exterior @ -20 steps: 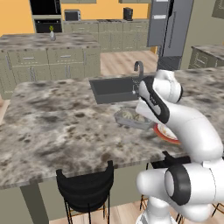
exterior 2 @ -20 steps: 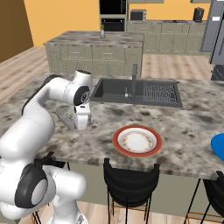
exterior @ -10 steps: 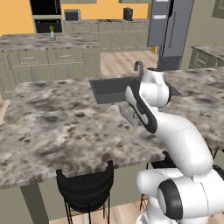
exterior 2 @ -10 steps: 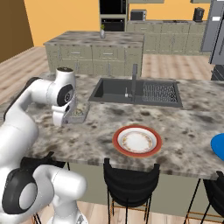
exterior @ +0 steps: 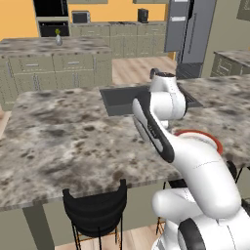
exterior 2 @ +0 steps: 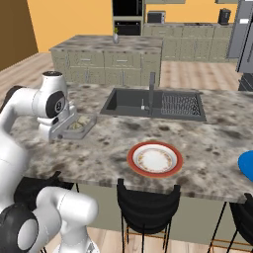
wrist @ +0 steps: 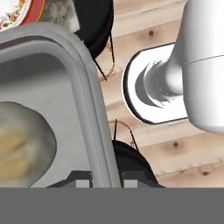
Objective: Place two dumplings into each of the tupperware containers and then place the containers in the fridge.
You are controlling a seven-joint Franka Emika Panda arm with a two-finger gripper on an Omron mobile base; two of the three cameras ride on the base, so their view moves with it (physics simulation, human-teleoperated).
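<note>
My gripper (exterior 2: pixel 63 129) is shut on the rim of a translucent grey tupperware container (exterior 2: pixel 80 126), held over the middle of the island counter. Pale dumplings (exterior 2: pixel 76 124) lie inside it. In the hand view the container's rim (wrist: pixel 89 109) runs down between the two fingertips (wrist: pixel 81 180) of the gripper (wrist: pixel 105 180), and one beige dumpling (wrist: pixel 22 144) sits on the tray floor at the left. Past the rim I see wooden floor and a stool far below. The grey steel fridge (exterior: pixel 190 29) stands at the back right, also at the edge of the right base view (exterior 2: pixel 245 34).
A white plate with a red-orange rim (exterior 2: pixel 154 159) lies near the counter's front edge. A dark sink with a faucet (exterior 2: pixel 148 101) is set into the counter (exterior 2: pixel 207 128). A flat blue round thing (exterior 2: pixel 245 166) is at the far right. Black stools (exterior 2: pixel 147 205) stand below.
The arm has swung towards the left end of the counter, carrying the container with it. The grip has stayed shut.
</note>
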